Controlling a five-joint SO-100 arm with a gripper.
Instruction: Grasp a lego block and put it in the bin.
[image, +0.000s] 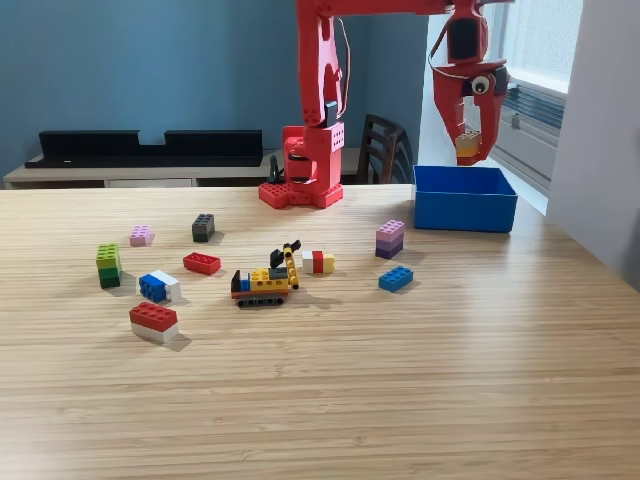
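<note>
- Gripper (468, 145) is just above the bin (465, 210), jaws closed on a small yellow/orange lego block (467, 146); block sits between the fingertips, pointing down.
- Bin sits on the table (400, 380) at the exterior view's right, just beside the arm's base (300, 185). Block looks to be over the bin's opening or its back wall; can't tell depth exactly from this one view.
- Handling: block is rigid plastic, light, smooth-sided. Won't deform, so the pinch holds by friction only; slips if the grip is off-centre.
- Best hold is across two flat parallel sides, not on studs or corners.
- Not fragile, so a drop into the bin is fine; may bounce, walls are low.
- Other blocks lie scattered on the table, well apart from the bin; nearest are the purple stack (390, 239) and a blue brick (396, 279).
</note>
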